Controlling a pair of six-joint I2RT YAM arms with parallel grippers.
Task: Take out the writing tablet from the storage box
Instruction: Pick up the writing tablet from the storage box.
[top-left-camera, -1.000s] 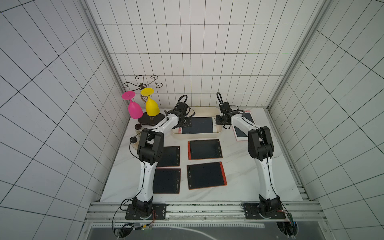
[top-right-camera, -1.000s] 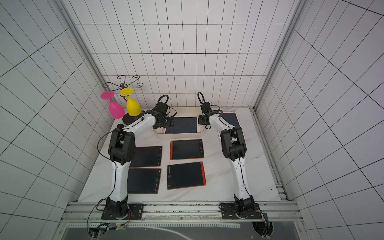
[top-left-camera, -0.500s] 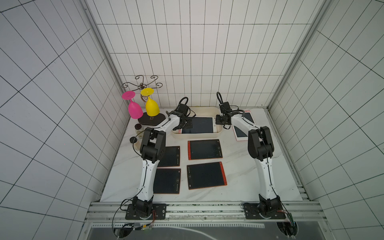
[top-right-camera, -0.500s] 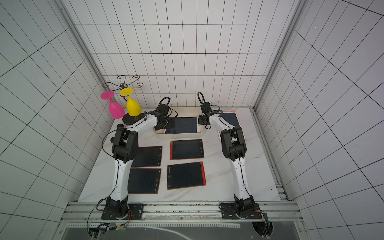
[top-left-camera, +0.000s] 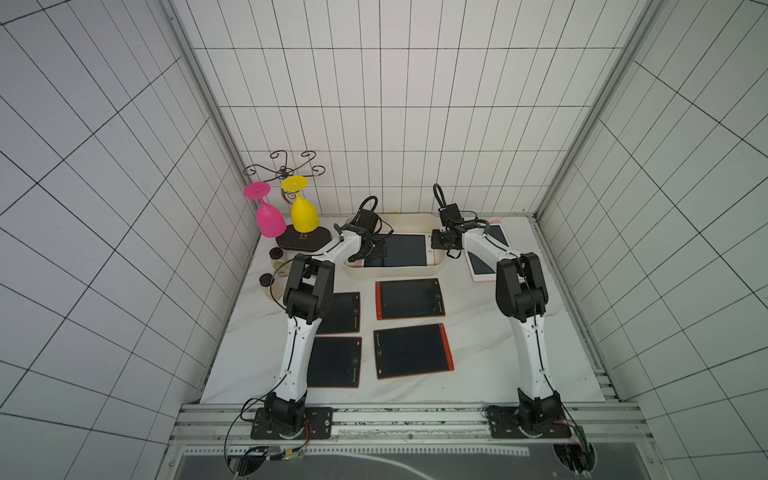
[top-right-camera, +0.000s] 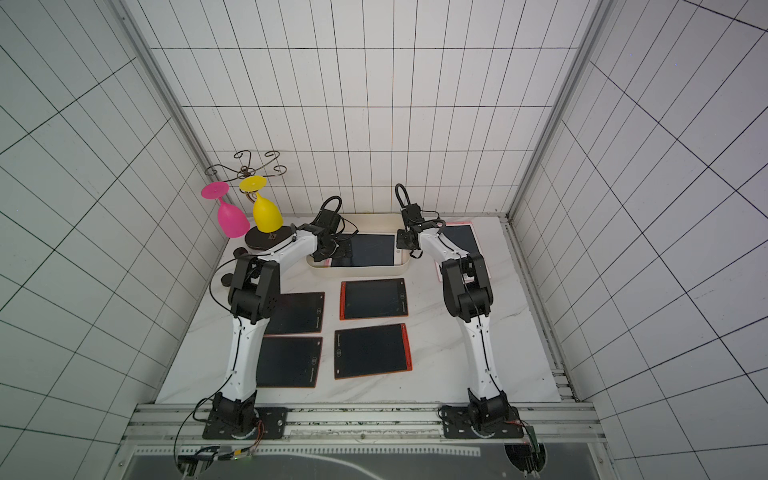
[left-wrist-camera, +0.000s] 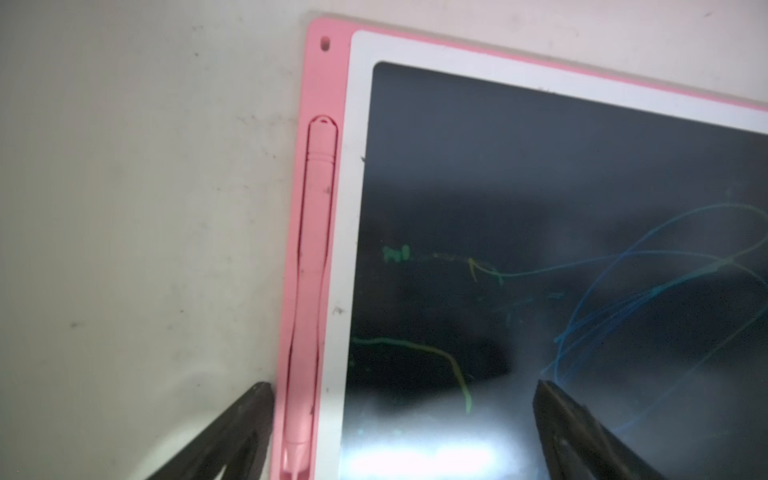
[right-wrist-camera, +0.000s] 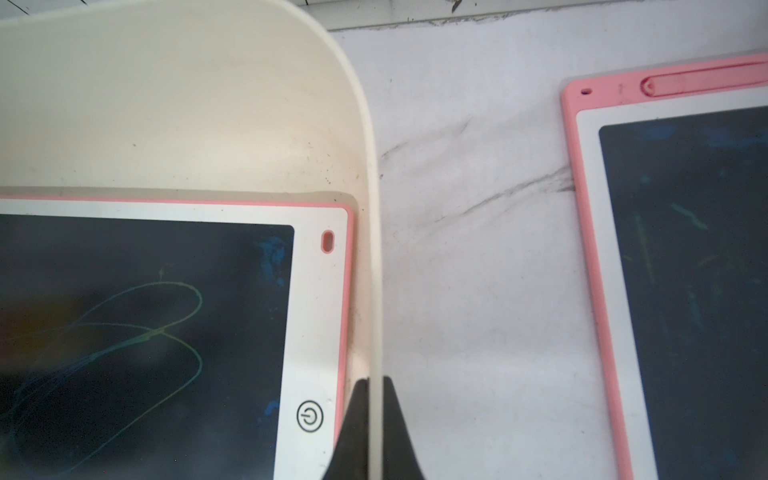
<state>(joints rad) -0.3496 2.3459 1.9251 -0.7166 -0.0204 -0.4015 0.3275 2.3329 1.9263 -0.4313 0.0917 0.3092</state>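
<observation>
Left hand (left-wrist-camera: 403, 388) is hanging wide open and released over the left end of the writing tablet (left-wrist-camera: 540, 208). One fingertip (left-wrist-camera: 257, 399) is sitting just outside the pink edge that carries the stylus (left-wrist-camera: 316, 270), and the other is poised over the dark screen, so nothing is being grasped on that side. Right hand (right-wrist-camera: 376, 384) is clenching the right wall of the storage box (right-wrist-camera: 365, 166), its jaws pinching the thin cream rim from both sides, seemingly to steady the tub. The tablet is lying flat on the box floor, its right end just beside that wall and bare floor showing along the far side. Judging from this, the step in hand is the approach to the grasp, and the tablet is not yet being lifted. The next move is calling for the left hand to settle lower and close across the pink edge. Because the tablet is lying flat, the outer finger will probably have to work under that edge and tip it up before a firm pinch is possible. The lift then has to clear the low wall and find bare counter (top-left-camera: 478, 332), since a second pink tablet (right-wrist-camera: 685, 270) is lying right of the box and four dark tablets (top-left-camera: 409, 299) are filling the near side.
</observation>
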